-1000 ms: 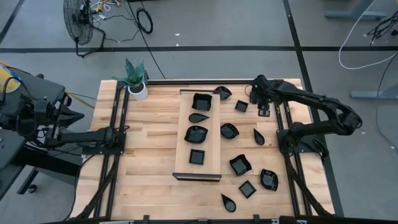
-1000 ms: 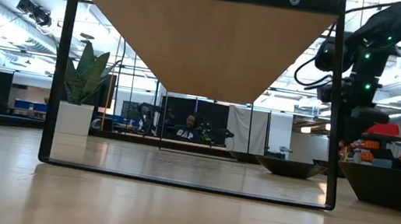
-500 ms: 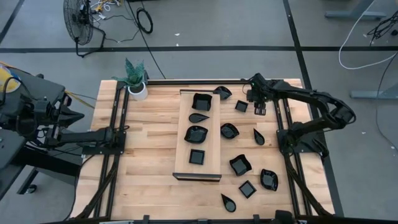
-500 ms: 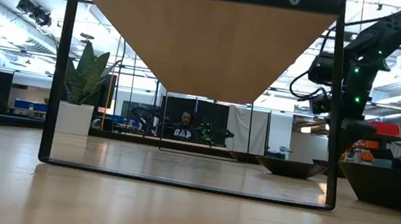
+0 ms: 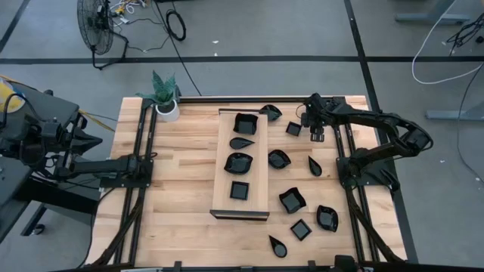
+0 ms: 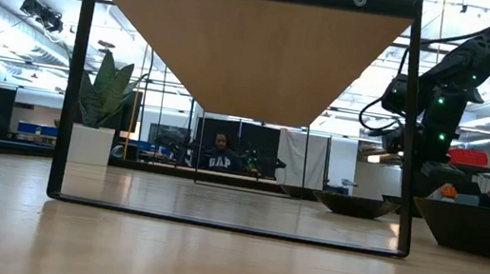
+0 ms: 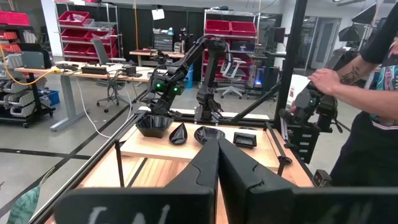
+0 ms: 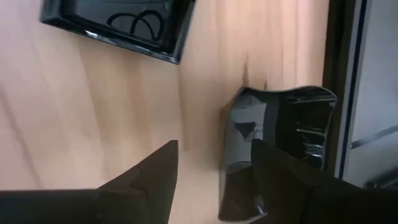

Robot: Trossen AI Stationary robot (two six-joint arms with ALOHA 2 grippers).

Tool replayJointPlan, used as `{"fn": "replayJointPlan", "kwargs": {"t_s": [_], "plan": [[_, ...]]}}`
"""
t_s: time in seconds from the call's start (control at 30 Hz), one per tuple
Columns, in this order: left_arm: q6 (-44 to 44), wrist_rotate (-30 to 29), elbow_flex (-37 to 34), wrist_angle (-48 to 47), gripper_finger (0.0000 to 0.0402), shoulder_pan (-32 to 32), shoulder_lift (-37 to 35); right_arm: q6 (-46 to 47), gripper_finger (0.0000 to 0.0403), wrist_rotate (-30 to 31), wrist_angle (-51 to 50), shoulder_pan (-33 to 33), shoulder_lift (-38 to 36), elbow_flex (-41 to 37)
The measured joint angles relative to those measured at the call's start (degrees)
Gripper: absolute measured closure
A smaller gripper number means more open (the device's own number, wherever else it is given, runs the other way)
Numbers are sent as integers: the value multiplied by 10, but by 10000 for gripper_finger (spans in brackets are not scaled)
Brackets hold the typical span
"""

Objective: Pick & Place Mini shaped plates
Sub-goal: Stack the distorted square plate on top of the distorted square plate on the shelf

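Right gripper (image 5: 318, 134) hovers, fingers apart, over a wavy black plate (image 8: 280, 149) (square plate (image 5: 294, 129) beside); left gripper (image 7: 217, 163) waits shut

Butcher-block table (image 5: 181, 189), and plenty sits on it: a pale board (image 5: 224, 162) lies lengthwise down the middle, a potted plant (image 5: 165, 102) stands at the far left corner, and loose black plates (image 5: 292, 200) lie scattered over the wood right of the board, nothing left of it.
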Motion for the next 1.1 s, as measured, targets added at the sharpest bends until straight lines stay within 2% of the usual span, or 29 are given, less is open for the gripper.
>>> {"fn": "replayJointPlan", "kwargs": {"t_s": [0.23, 0.67, 0.9, 1.1], "plan": [[0, 0, 0, 0, 387, 0, 0, -12, 197, 5, 27, -19, 11, 0], [0, 0, 0, 0, 387, 0, 0, -49, 201, 10, 60, -21, 73, 0], [0, 0, 0, 0, 387, 0, 0, -66, 249, 35, 60, -21, 73, 2], [0, 0, 0, 0, 387, 0, 0, -69, 302, 33, 60, -23, 73, 10]]}}
